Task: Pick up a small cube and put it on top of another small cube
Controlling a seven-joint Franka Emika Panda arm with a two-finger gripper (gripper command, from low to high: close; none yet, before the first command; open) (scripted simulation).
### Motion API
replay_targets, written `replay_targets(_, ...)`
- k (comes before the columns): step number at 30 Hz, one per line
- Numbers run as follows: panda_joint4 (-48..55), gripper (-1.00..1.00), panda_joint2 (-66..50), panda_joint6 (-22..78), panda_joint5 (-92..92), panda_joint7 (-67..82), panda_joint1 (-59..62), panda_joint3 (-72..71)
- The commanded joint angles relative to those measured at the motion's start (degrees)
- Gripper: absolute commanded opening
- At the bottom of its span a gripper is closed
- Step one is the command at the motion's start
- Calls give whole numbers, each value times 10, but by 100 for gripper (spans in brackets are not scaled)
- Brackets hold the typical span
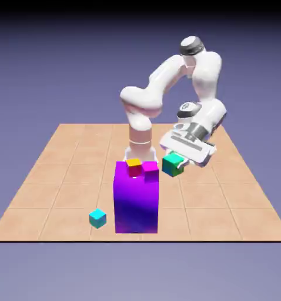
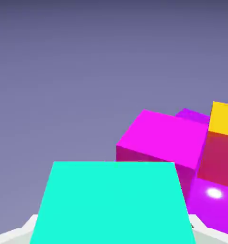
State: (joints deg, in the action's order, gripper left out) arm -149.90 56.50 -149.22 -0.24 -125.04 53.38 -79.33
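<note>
And here we are, with the end effector [image 1: 176, 164] closed firmly on the green cube [image 1: 173, 164], its fingers drawn in to the cube's sides! In the exterior view that cube sits just beyond the upper right corner of the purple block [image 1: 136, 203], gripped at the end of a bent arm [image 1: 207, 76], and the hand is tilted, no straight-down pose here. One side of the cube shows teal, the rest a deeper green.

Over to the purple block, standing tall on the tabletop [image 1: 60, 176], and it has company up top: a yellow cube [image 1: 133, 167] with red on its shaded side, and beside it a magenta cube [image 1: 150, 171] at the exterior view's right. Whether those two touch, I can't tell.

Down at the exterior view's left, near the foot of the block, the cyan cube [image 1: 97, 218] rests on the tabletop, apart from everything else.

Now the hand view, and what a close-up! A broad bright teal face of the green cube fills the bottom middle, pale finger parts peeking out at either side. Behind it comes the magenta cube, its lower part partly hidden, then the yellow cube cut off by the right edge, with a white glint on the purple surface below.
</note>
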Motion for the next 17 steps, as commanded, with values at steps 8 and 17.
replay_targets(8,14,-100,-21,13,-38,-6,54,27)
replay_targets(17,27,100,-11,77,-37,8,-8,74)
